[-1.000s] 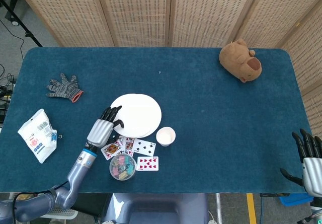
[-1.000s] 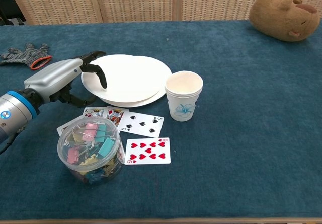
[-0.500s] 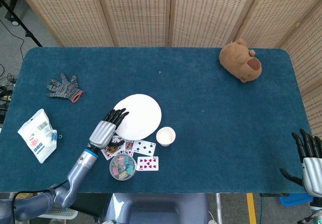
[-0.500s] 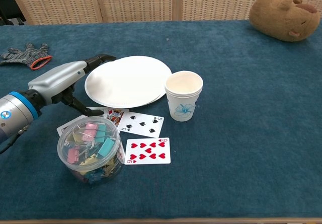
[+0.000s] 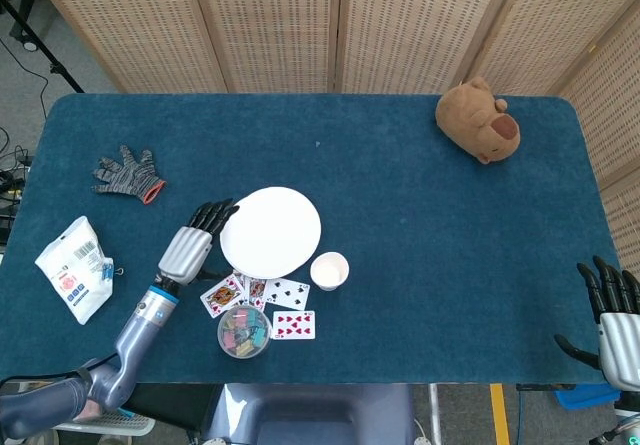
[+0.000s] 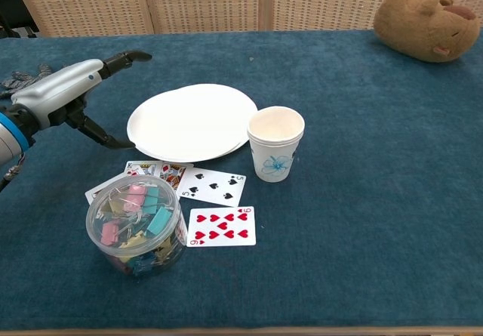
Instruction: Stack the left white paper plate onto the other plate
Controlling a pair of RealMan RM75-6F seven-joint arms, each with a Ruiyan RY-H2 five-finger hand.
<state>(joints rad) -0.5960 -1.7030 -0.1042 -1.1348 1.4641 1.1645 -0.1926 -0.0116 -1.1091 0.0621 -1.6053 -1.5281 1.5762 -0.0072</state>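
Two white paper plates (image 5: 270, 232) (image 6: 192, 121) lie stacked near the middle of the blue table, the upper one resting flat on the lower, whose rim shows at the right edge. My left hand (image 5: 190, 244) (image 6: 69, 92) hovers just left of the stack, fingers spread, holding nothing and clear of the rim. My right hand (image 5: 612, 315) is at the table's front right corner, fingers apart and empty; the chest view does not show it.
A paper cup (image 5: 329, 270) (image 6: 275, 143) stands right of the plates. Playing cards (image 5: 266, 302) (image 6: 204, 200) and a tub of clips (image 5: 243, 331) (image 6: 136, 223) lie in front. A grey glove (image 5: 128, 176), a white packet (image 5: 74, 267) and a brown plush toy (image 5: 479, 119) sit farther off.
The left hand let go of the upper plate, which settled flat on the lower one. The hand then drew back to the left and lifted. The right hand stayed put.
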